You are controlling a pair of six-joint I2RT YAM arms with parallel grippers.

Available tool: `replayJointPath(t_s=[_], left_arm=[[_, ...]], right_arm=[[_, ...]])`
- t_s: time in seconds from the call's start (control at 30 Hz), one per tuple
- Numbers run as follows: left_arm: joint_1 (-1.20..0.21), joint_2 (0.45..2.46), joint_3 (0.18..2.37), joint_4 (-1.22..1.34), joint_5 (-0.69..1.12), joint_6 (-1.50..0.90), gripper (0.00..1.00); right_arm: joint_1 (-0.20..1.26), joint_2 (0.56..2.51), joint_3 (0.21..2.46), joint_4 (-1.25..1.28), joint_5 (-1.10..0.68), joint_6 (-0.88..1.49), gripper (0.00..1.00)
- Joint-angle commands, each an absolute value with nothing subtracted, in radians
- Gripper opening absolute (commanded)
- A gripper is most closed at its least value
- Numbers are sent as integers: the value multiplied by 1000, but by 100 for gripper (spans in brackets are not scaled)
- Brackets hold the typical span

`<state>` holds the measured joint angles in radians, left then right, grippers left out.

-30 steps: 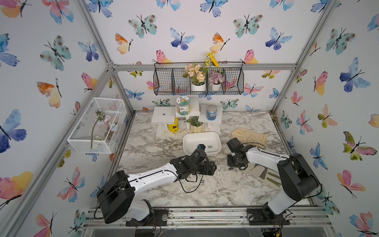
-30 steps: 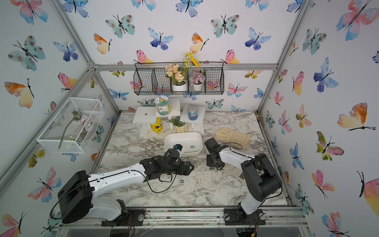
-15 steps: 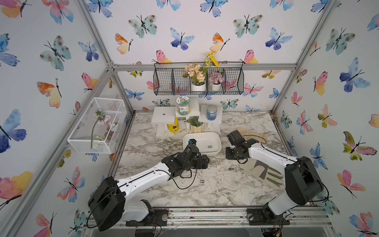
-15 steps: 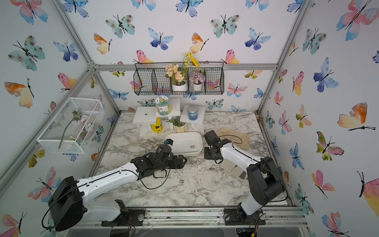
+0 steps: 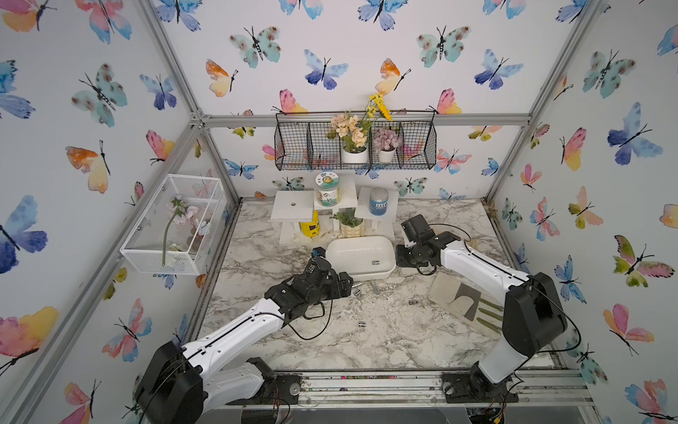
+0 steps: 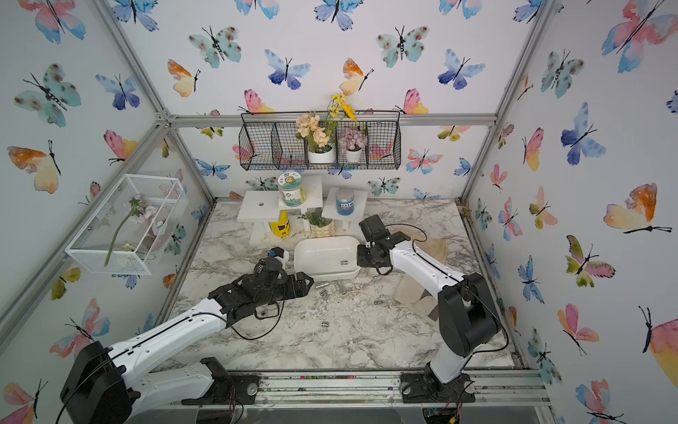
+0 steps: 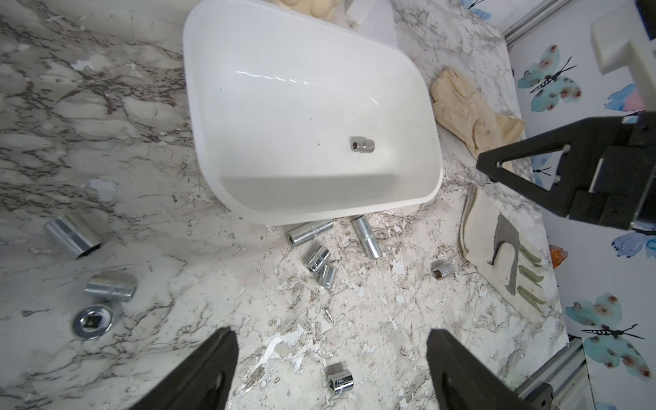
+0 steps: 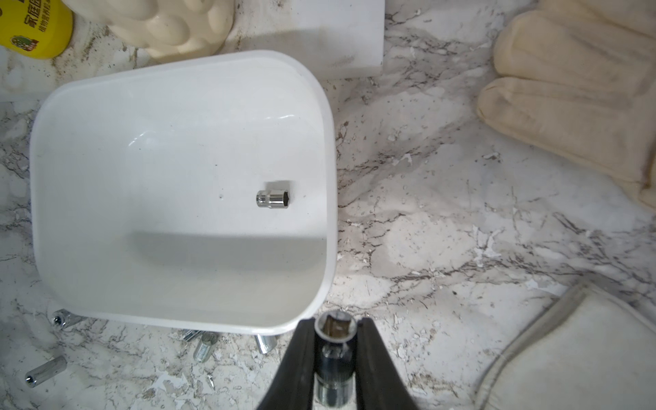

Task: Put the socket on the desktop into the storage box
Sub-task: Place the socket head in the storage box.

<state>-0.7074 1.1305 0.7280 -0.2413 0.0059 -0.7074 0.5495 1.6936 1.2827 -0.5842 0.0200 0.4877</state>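
Near the box (image 8: pixel 142 159) corner, the socket (image 8: pixel 335 358) is pinched across its barrel by the right gripper (image 8: pixel 336 321): small, hard, slick steel, likely to slip unless held mid-barrel. More sockets (image 7: pixel 367 237) lie on the table (image 7: pixel 355 319); left gripper (image 7: pixel 330 340) wide open, empty.

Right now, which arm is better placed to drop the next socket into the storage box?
Right. The right fingers are shut on a socket just outside the storage box rim. The left fingers are open and empty, above loose sockets on the desktop.
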Motion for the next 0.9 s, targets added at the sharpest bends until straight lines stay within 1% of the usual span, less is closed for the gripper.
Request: replayJointPath(t_s=[0.0,0.4,0.87], left_arm=[[-682,1090,709,-260,18,-710,88],[-660,1045,687,-272,26,-715,89],[-653,1042,667,-259,41,-720,89]], right_arm=[[569,1741,1341,-611,-8,476,21],[604,1925,1517,-628,-8,465,21],[607,2079,1627,-651,39,457,21]])
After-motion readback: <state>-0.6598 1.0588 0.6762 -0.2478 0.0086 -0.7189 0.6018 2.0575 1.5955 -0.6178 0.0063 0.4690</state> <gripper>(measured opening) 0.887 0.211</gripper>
